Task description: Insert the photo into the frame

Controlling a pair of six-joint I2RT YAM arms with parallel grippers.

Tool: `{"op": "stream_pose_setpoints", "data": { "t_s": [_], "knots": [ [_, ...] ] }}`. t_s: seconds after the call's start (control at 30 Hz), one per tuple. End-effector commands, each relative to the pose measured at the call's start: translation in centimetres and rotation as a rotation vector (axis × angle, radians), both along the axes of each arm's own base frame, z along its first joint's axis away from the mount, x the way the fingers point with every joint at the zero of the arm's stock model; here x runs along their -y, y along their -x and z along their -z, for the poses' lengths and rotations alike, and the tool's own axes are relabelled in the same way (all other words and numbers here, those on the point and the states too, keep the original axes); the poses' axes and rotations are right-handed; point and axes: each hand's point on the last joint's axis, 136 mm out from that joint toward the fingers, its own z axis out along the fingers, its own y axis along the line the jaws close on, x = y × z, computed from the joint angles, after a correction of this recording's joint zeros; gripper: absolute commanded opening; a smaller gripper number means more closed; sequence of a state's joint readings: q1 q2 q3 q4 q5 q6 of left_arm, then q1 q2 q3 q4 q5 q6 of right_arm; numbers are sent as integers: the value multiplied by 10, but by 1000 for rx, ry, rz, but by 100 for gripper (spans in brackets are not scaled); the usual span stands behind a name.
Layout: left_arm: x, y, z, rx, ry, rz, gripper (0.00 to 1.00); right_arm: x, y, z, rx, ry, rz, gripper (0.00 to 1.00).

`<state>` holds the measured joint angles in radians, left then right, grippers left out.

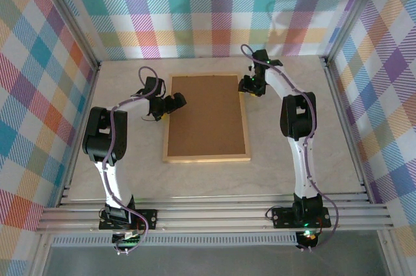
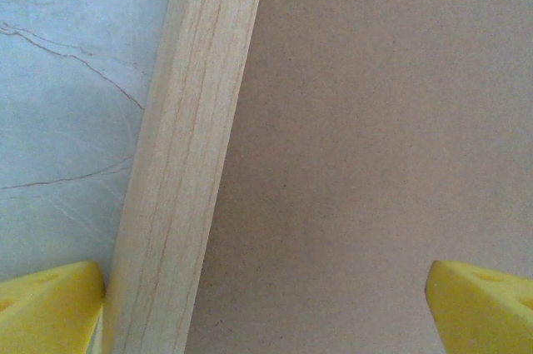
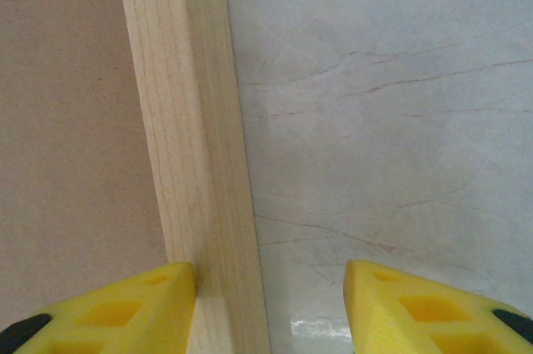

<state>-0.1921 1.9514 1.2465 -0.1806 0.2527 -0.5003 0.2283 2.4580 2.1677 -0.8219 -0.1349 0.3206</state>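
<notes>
Presently: frame (image 1: 207, 158) flat on desk (image 1: 195, 185), back upward, backing board (image 1: 207, 113) showing. Left jaws released, astride the frame's left rail (image 2: 179, 162), outer fingertip (image 2: 50, 304) just beside its edge. Right jaws released, astride the right rail (image 3: 191, 137), inner fingertip (image 3: 125, 308) over the board, the other over desk.

The frame (image 1: 207, 158) is a large rectangle of 4 thin rails of pale golden wood with fine straight grain. It lies flat and back-up in the middle of the pale marbled table (image 1: 292, 178). Its 2 long sides run away from the arm bases, very slightly skewed. A plain brown backing board (image 1: 207, 115) fills its opening, meeting the rails' inner edges.
</notes>
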Motion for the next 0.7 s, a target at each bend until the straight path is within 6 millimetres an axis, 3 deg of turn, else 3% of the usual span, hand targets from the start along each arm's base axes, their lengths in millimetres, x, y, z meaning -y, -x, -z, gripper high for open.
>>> {"op": "stream_pose_setpoints", "data": {
  "t_s": [0.0,0.5,0.67],
  "knots": [
    [16,12,9,-43,30,59,99,-2,1,11,-14,-3,-6,51],
    [19,11,10,-47,47,61,99,-16,5,35,-75,-56,-14,51],
    [21,10,10,-48,58,66,99,-27,19,51,-143,-14,-60,51]
  ]
}}
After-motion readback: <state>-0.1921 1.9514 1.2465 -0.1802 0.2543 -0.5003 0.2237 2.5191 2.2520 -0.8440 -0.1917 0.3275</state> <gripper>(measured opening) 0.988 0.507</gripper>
